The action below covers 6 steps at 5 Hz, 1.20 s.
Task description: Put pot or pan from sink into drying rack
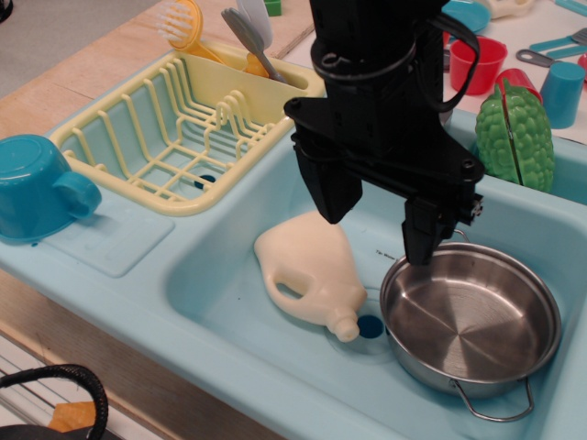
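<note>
The shiny steel pan with wire loop handles stands upright at the right end of the light blue sink. My black gripper hangs open above the sink. Its right finger comes down to the pan's far left rim, and its left finger hangs above the jug's far end. It holds nothing. The pale yellow drying rack sits to the left beyond the sink, with several utensils in its compartment.
A cream plastic jug lies on its side in the sink beside the pan, its neck by the drain. A teal cup stands at the left. A green toy vegetable, a red cup and a blue cup stand behind.
</note>
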Tool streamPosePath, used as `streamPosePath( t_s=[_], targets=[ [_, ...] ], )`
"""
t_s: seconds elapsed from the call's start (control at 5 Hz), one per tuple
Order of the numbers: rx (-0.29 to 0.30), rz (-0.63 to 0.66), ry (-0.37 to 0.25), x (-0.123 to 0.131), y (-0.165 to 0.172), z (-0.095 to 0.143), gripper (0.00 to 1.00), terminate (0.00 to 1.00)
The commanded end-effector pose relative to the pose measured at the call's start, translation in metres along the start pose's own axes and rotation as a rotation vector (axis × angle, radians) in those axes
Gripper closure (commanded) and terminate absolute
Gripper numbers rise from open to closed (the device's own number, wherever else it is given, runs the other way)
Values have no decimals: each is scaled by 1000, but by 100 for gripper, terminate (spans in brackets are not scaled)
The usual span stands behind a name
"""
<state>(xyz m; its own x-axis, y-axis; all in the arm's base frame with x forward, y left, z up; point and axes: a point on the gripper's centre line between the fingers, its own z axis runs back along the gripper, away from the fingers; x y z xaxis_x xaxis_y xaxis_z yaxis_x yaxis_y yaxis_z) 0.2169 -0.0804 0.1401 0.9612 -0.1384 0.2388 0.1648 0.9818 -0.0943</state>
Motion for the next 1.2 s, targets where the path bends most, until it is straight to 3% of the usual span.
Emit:
streamPosePath(
  t_s=[0.0, 0.4, 1.0],
  targets=[
    [0, 0, 0, 0, 0, 0, 0, 0],
    [-70, 18, 30, 1, 3, -35, 0, 0],
    [-149, -61, 66, 23, 16, -59, 0, 0]
  ],
)
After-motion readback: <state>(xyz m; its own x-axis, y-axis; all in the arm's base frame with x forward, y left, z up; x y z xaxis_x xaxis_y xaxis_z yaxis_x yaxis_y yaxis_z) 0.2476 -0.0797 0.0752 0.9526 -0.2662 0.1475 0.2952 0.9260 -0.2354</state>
